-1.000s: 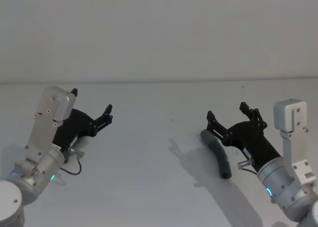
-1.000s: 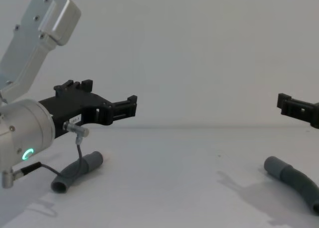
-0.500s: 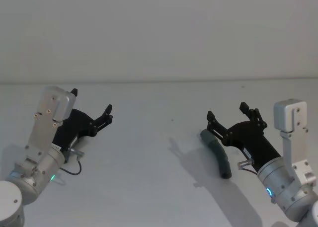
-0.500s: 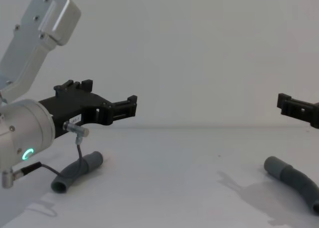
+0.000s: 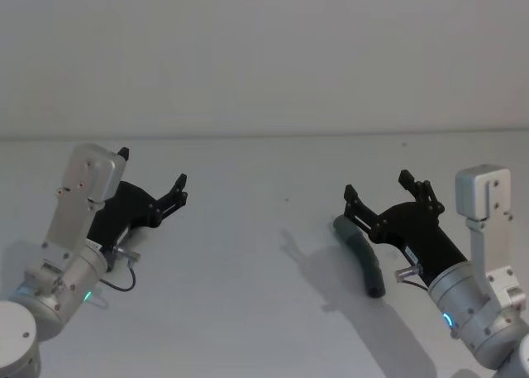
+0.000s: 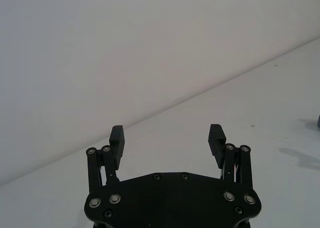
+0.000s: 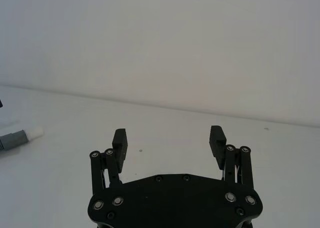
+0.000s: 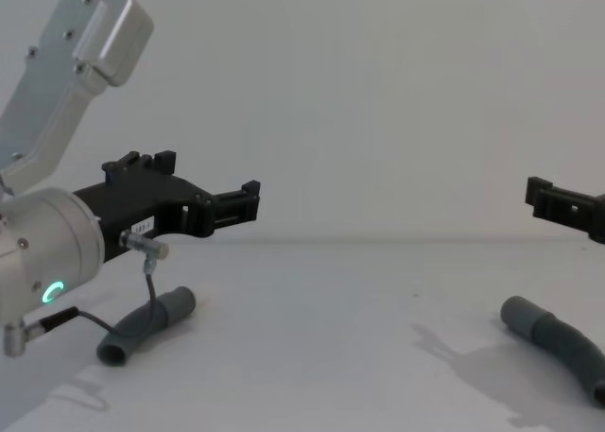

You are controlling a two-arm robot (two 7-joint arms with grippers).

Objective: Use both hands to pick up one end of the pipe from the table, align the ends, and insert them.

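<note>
Two dark grey corrugated pieces of the pipe lie on the white table [image 5: 248, 320]. The right piece [image 5: 364, 259] [image 8: 560, 341] lies just under and beside my right gripper [image 5: 377, 184] [image 7: 168, 135], which hovers above it, open and holding nothing. The left piece [image 8: 148, 321] lies below my left gripper [image 5: 154, 168] [image 8: 204, 179] [image 6: 166, 134], also open and holding nothing, a little above the table. In the right wrist view the left piece [image 7: 15, 138] shows its grey cuff with a white plug tip [image 7: 35, 133]. In the head view my left arm hides this piece.
A plain white wall [image 5: 264, 55] rises behind the table's far edge. A thin black cable [image 8: 90, 319] loops from my left wrist down near the left pipe piece. Bare table lies between the two arms.
</note>
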